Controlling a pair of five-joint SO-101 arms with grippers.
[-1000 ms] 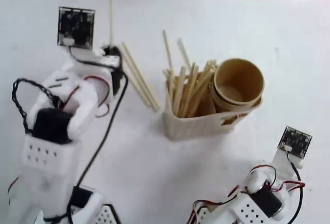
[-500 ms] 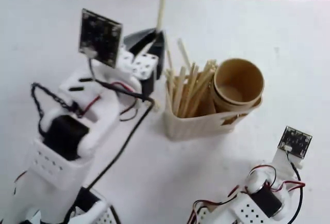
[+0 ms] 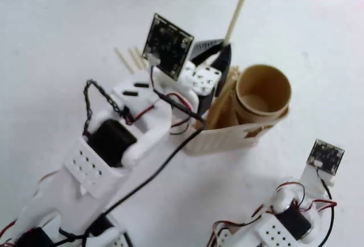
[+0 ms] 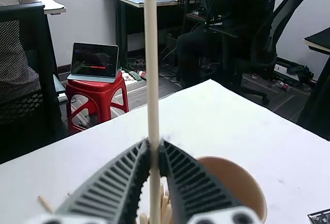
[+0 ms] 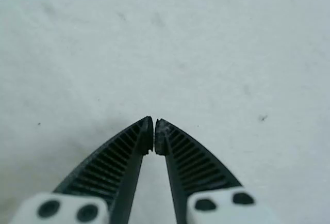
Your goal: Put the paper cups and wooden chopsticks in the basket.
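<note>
Swinging right, my left gripper (image 4: 153, 146) clamped a pale, straight chopstick (image 4: 151, 53) upright over the basket (image 3: 227, 138).
I saw nested paper cups (image 3: 263, 96) and bundled sticks (image 3: 222, 99) inside; my right gripper (image 5: 154, 133) sat pinched together, empty.

We found a white table (image 3: 51, 36), its top plain with a few faint specks. Near its middle a pale basket (image 3: 227, 139) stood directly on it. A few loose wooden chopsticks (image 3: 124, 58) lay flat on the bare top, side by side, left of the basket.

Tan paper cups (image 3: 263, 94), pale chopstick (image 4: 151, 53), cream basket (image 3: 227, 138)
</note>
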